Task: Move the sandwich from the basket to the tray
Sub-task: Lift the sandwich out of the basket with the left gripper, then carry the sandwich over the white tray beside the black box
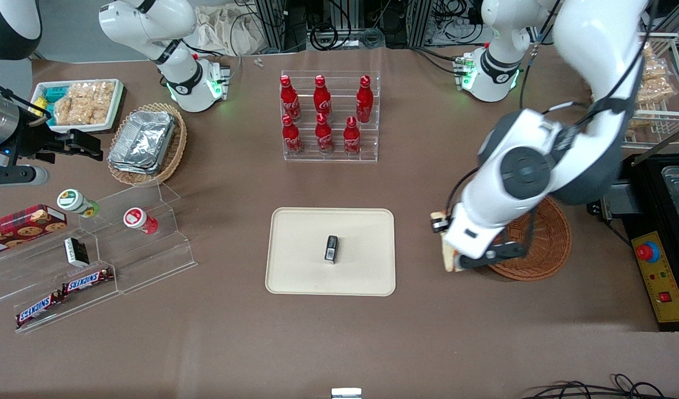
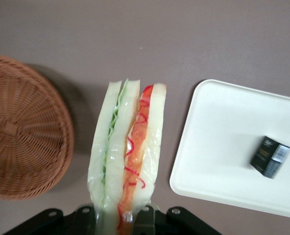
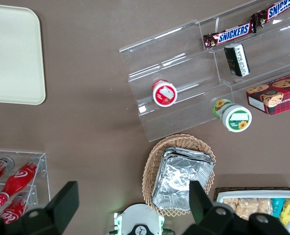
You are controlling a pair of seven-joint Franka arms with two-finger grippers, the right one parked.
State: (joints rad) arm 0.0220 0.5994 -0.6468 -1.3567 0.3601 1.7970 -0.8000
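Gripper [image 1: 456,260] clamping sandwich [image 2: 128,152], carrying it above bare table between basket [image 1: 544,244] and tray [image 1: 295,277]. Tray lying at 9 o'clock from gripper in front view; sandwich long axis pointing away from fingers.

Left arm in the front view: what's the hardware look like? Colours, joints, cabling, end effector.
The left arm has glossy white shells with dark grey joint housings and a round grey cap at one joint. Thin black cables run along it. Its white base bears a black ring with a logo and green lights. The end effector has a white body with black fingers.
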